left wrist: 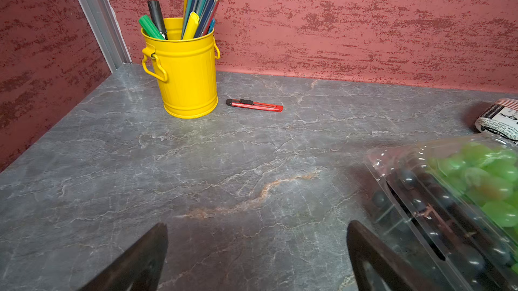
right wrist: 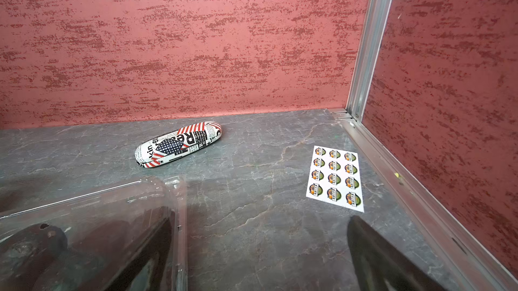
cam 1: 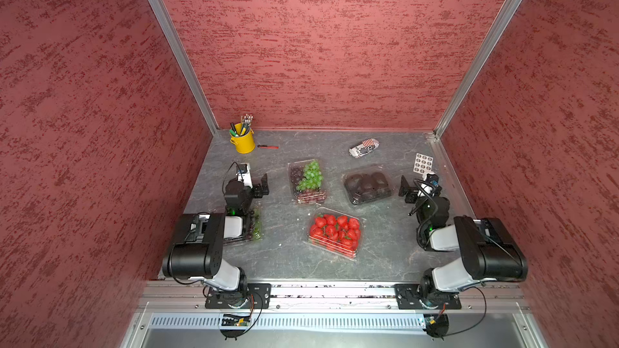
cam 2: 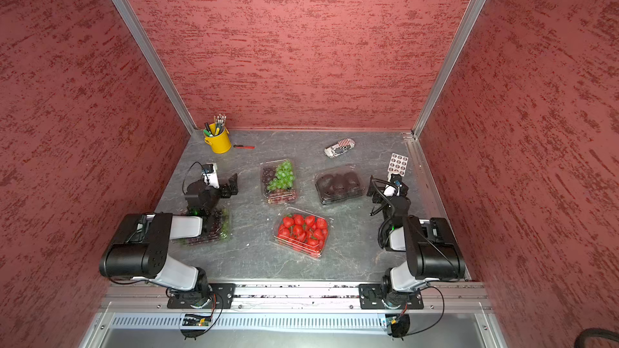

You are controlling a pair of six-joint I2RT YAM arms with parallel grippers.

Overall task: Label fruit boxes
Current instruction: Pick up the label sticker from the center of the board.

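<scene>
- Left gripper [cam 1: 262,184]: jaws spread wide and empty, over the grey marbled surface [cam 1: 284,256], near the green-and-purple grape punnet [cam 1: 306,180].
- Right gripper [cam 1: 407,190]: jaws wide apart and empty, just beside the dark round fruit punnet [cam 1: 367,183]; the sticker sheet [cam 1: 423,163] lies near it.
- Strawberry punnet [cam 1: 335,232]: mid-surface, nearest the arm bases.
- A fourth punnet of grapes [cam 1: 256,225] lies partly hidden under the left arm.
- Along the back wall: yellow pencil cup [cam 1: 243,142], red box cutter [cam 1: 268,146], printed glasses case [cam 1: 364,147].
</scene>
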